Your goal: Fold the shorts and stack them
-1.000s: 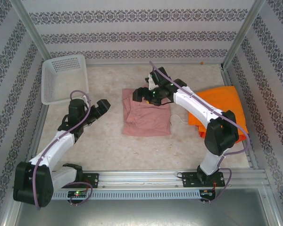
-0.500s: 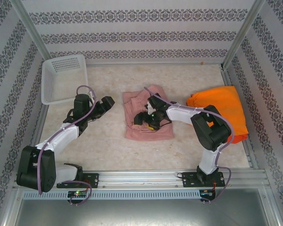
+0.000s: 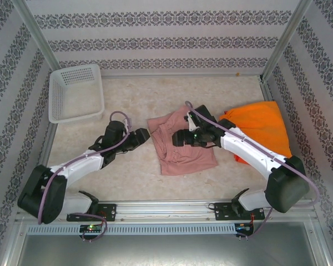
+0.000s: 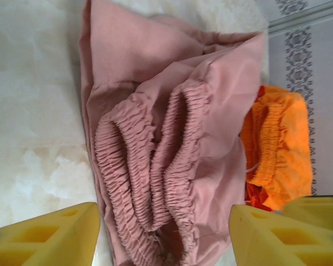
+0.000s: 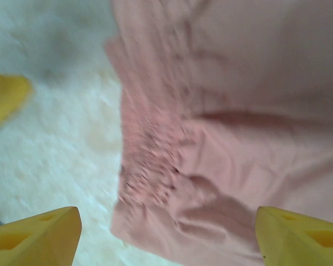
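Patterned-wallpaper booth, pale marbled desk, white mesh basket at upper left of the top view.

Progress: early, by my read. The pink shorts sit at frame centre, rumpled and skewed, one flap thrown over. The left wrist view shows the gathered waistband bunched into several ridges, so it's no clean fold. The orange shorts lie in a loose heap at mid-right, just beside the pink pair. A redder strip peeks out under them in the left wrist view; I can't tell if that's a separate pair. Nothing is stacked yet. Left to do: flatten and finish the pink fold, do the orange ones, then stack.

Left arm: laid low and stretched from its base at lower left toward centre. The left gripper points right, just at the pink shorts' left edge. Jaws stand apart with the bunched waistband between them in its wrist view, not pinching anything I can see.

Right arm: elbow at lower right, forearm running up-left across the near edge of the orange heap. The right gripper hangs over the middle of the pink shorts. Jaws are spread wide above the cloth with nothing held; its wrist view is blurred.
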